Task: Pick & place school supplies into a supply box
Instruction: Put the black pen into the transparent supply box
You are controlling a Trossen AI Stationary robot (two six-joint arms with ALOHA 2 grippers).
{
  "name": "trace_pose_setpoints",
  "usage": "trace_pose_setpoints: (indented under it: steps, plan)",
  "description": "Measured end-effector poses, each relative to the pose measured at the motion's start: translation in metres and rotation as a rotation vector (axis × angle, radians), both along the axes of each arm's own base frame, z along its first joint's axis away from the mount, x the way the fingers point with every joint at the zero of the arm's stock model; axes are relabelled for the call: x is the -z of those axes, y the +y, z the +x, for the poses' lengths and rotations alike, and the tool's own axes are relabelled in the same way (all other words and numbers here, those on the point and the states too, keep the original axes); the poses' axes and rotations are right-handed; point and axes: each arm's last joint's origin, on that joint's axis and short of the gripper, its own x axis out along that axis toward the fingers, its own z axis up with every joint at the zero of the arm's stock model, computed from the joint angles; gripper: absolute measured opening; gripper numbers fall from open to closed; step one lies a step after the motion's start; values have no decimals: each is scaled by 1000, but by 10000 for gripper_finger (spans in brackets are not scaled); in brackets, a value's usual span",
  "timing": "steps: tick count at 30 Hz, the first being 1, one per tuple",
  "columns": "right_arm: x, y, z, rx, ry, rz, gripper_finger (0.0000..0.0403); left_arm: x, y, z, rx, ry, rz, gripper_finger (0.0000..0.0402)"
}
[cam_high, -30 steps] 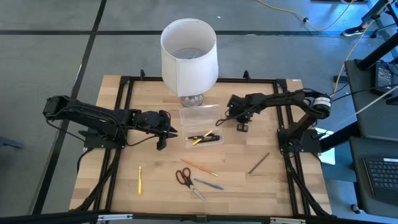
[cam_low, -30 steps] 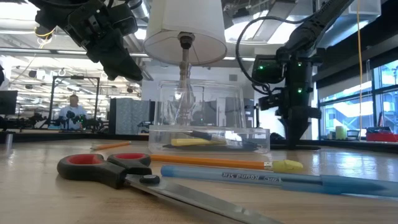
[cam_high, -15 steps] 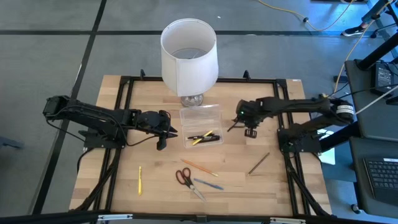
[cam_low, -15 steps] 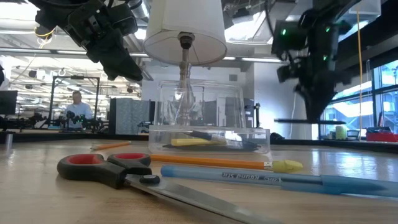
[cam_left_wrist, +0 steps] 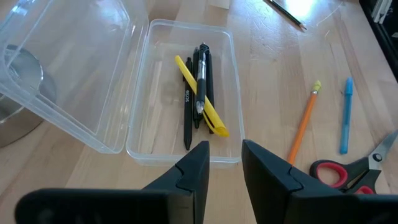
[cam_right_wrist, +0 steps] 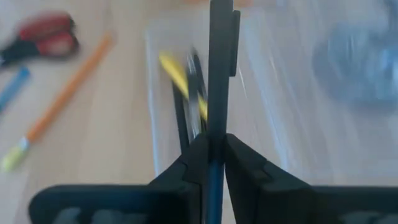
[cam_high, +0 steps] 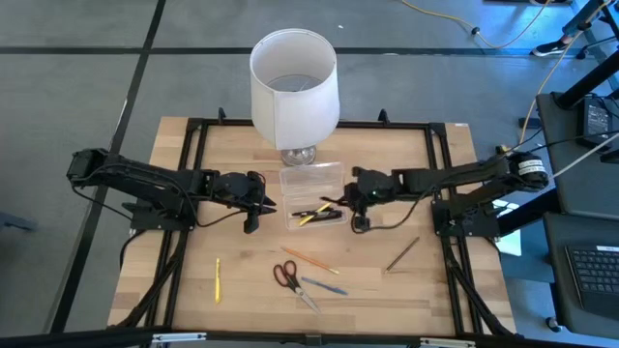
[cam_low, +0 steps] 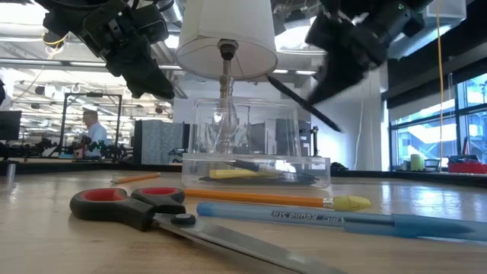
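- Five supplies loose on the bench near its front edge: scissors (cam_high: 285, 275), blue pen (cam_high: 324, 286) and orange pencil (cam_high: 311, 261) about the middle, yellow pencil (cam_high: 218, 278) toward the left edge, dark pencil (cam_high: 403, 253) toward the right edge.
- Mid-bench, supply box (cam_high: 290, 218) open, clear lid (cam_high: 309, 178) laid back toward the far edge; inside already, a yellow pen (cam_left_wrist: 200, 96) and a few dark ones.
- Just right of the box, right gripper (cam_high: 354, 196) pinching a dark pen (cam_right_wrist: 219, 62), fingers pressed tight on its shaft, far end of the pen reaching past the box's right rim, over the inside.
- For a clean drop: line the pen up with the box's long side, bring it low over the tray, release only once both ends sit inside the walls; otherwise likely to bridge the rim or roll out.
- Just left of the box, left gripper (cam_left_wrist: 225, 149) hovering, fingers a little apart, holding and touching nothing.
- At the back edge, white lamp (cam_high: 293, 87), no part of the job.
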Motion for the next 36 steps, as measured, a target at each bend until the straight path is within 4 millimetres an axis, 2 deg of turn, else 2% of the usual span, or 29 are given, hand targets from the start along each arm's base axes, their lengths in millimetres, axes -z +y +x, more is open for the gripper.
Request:
trace_pose_setpoints:
  steps: [6, 12, 17, 27, 36]
  plan:
    - [10, 6, 25, -67, -125, -54, 47, 0, 0, 0, -10, 0, -13, 88]
    - [37, 6, 38, -87, -62, -54, 48, 0, 0, 0, -10, 0, -13, 88]
    - [48, 7, 47, -109, -31, -14, 48, 0, 0, 0, -10, 0, -13, 88]
    - [72, 8, 52, -106, 48, 8, 48, 0, 0, 0, -10, 0, -14, 88]
    - [74, 8, 53, -108, 51, 6, 48, 0, 0, 0, -10, 0, -14, 88]
